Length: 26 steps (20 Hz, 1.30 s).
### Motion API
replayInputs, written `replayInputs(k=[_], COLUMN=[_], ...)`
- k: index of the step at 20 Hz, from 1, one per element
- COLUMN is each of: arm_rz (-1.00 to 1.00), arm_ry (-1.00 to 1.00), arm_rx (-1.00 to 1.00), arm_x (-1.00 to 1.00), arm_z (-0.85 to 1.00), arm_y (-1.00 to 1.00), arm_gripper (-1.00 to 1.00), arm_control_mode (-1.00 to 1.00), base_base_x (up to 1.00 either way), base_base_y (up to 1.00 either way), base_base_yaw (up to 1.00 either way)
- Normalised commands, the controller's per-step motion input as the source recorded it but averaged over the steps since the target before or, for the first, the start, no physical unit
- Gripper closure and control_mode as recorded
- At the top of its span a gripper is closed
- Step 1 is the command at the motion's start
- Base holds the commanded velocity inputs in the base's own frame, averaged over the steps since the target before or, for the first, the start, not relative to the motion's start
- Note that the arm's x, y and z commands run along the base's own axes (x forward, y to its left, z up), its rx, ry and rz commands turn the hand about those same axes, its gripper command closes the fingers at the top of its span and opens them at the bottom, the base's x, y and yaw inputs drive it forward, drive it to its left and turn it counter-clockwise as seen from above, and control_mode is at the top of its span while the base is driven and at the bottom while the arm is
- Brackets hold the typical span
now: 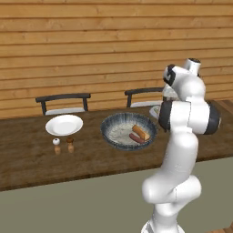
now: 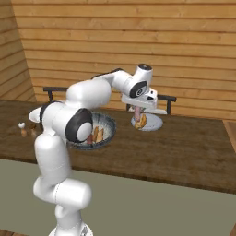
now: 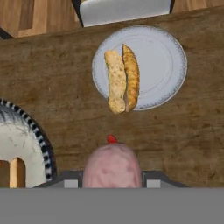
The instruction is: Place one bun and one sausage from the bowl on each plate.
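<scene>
sausage (image 3: 112,164) hangs clamped in your narrowly parted pincer (image 2: 137,112) above the surface, just short of the far-right plate (image 3: 168,65) holding a bun (image 3: 122,78). next, carry it over and release.

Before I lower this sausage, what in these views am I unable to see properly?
- Right plate, left base view: mostly hidden behind the arm.
- Sausage in the claw, hand view: seen end-on, its length hidden; fingertips cut off by the bottom edge.
- Bowl, right base view: half hidden by the arm.
- Shakers, right base view: too small.
</scene>
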Motion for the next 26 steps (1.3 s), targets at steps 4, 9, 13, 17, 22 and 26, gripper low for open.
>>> replayInputs(k=[4, 9, 13, 17, 22, 26], arm_rz=[0.0, 0.0, 0.0, 0.0, 0.0, 0.0], arm_ry=[0.05, 0.0, -0.01, -0.22, -0.08, -0.01], arm_rx=[0.02, 0.0, -0.05, -0.22, -0.02, 0.01], arm_x=[0.47, 0.65, 0.34, -0.03, 0.45, 0.47], arm_z=[-0.07, -0.2, -0.51, -0.92, -0.13, -0.01], arm_y=[-0.64, 0.0, 0.0, 0.0, -0.35, -0.22], arm_gripper=[1.0, 1.0, 1.0, 1.0, 1.0, 1.0], arm_control_mode=[-1.0, -1.0, -1.0, -1.0, -1.0, -1.0], base_base_x=[0.0, 0.0, 0.0, 0.0, 0.0, 0.0], base_base_y=[0.0, 0.0, 0.0, 0.0, 0.0, 0.0], base_base_yaw=[0.0, 0.0, 0.0, 0.0, 0.0, 0.0])
